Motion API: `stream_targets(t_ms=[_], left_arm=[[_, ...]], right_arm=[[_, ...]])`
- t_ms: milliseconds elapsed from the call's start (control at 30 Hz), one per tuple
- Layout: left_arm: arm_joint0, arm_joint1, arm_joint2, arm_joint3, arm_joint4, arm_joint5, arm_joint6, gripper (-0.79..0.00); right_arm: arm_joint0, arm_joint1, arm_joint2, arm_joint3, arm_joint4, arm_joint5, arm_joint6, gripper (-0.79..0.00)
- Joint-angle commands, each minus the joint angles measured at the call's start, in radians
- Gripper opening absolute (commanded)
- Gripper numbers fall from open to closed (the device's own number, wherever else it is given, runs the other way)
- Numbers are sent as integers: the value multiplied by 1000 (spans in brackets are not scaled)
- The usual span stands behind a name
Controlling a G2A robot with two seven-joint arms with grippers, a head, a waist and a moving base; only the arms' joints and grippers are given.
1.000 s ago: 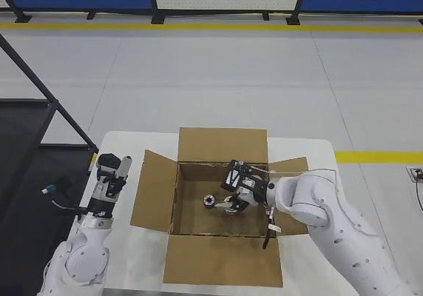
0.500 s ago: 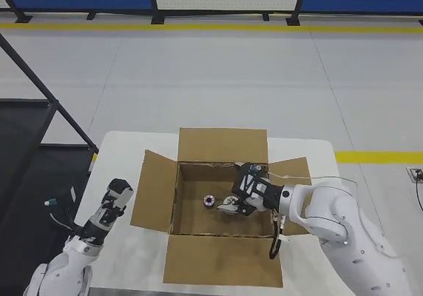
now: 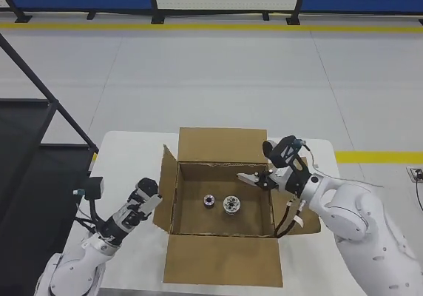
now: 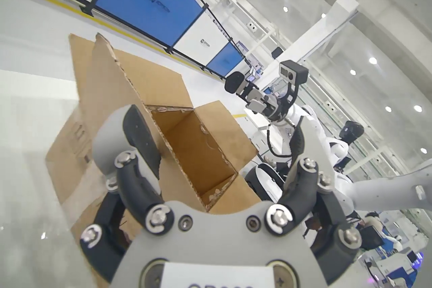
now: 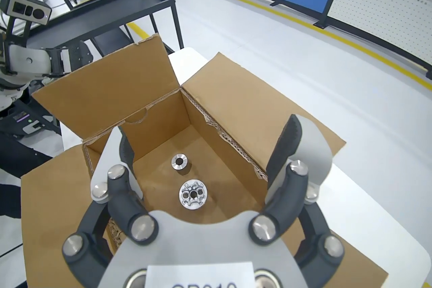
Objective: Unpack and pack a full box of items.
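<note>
An open cardboard box (image 3: 222, 144) stands mid-table. On its floor lie a small metal ring (image 3: 208, 200) and a larger perforated metal disc (image 3: 231, 203); the right wrist view looks down on the ring (image 5: 179, 162) and disc (image 5: 192, 194). My right gripper (image 3: 252, 177) hangs open above the box's right wall, with nothing in it (image 5: 206, 147). At the box's left side my left gripper (image 3: 150, 198) is open (image 4: 219, 137). One of its fingers (image 4: 136, 130) lies against the left flap (image 3: 166, 189), which stands nearly upright.
The box's front flap (image 3: 222, 259) lies flat toward me and the back flap lies flat behind. Bare white table (image 3: 123, 159) runs along the left. A black metal rack (image 3: 19, 148) stands just past the table's left edge.
My right gripper has lifted off the disc and drawn back to the box's right wall. My left arm has swung in to the left flap, which has risen from flat to nearly upright.
</note>
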State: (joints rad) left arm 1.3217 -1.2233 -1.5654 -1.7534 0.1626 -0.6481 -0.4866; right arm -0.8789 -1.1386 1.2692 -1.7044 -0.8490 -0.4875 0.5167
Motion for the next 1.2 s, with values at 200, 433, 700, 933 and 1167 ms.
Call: stream_targets(t_ms=[200, 433, 700, 933, 1167], left_arm=[[-126, -11, 152, 59, 158, 158, 5, 0], [-195, -22, 260, 93, 207, 249, -16, 0], [-214, -20, 284, 92, 217, 283, -51, 0], [-217, -15, 290, 84, 228, 319, -107, 0], [-233, -15, 318, 97, 248, 335, -116, 0]], right_arm=[[-7, 5, 17, -14, -5, -5, 42, 0], [-23, 11, 79, 15, 99, -5, 19, 0], [-9, 38, 221, 85, 369, 19, 218, 0], [-4, 41, 234, 81, 353, 41, 227, 0], [-5, 50, 273, 137, 445, 64, 280, 0]])
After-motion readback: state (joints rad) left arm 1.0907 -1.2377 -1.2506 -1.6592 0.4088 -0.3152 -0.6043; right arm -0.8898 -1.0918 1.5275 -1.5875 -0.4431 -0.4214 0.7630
